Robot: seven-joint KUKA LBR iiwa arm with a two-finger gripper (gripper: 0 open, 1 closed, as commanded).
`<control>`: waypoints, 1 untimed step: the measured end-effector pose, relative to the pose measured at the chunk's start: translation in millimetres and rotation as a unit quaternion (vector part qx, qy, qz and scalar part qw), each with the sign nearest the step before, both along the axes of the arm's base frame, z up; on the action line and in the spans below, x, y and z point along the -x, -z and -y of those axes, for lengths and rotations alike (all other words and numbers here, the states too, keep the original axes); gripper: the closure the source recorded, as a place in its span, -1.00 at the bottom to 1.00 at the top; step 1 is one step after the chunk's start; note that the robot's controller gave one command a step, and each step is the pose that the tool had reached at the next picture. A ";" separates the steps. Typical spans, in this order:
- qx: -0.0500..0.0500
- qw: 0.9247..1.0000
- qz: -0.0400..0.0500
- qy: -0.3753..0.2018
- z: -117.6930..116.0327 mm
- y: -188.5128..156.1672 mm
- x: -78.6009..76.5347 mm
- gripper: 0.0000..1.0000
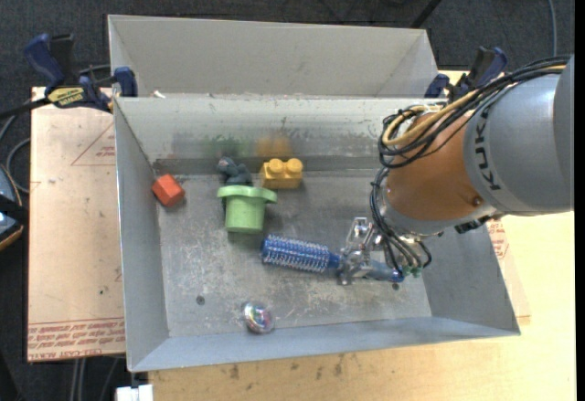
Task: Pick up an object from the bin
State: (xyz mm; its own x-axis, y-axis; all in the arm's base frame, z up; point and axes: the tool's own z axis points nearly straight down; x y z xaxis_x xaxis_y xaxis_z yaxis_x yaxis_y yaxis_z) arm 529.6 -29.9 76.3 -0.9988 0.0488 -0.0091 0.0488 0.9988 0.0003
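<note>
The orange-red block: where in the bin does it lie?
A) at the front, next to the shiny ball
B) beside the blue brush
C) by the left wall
C: the orange-red block sits at the foot of the left wall of the bin.

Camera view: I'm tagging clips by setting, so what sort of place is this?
Probably a robotics lab's grasping test station: a KUKA arm reaches into a grey metal bin of odd small items, like a blue brush and yellow toy brick.

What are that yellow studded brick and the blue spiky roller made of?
The yellow studded brick looks like smooth moulded plastic, evenly coloured with rounded studs. The blue spiky roller seems plastic too, with rows of fine bristles, though that's less certain.
</note>
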 end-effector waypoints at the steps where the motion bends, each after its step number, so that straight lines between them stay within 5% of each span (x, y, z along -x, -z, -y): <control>1: 0.001 0.996 0.001 -0.091 -7.1 -133.7 -22.1 1.00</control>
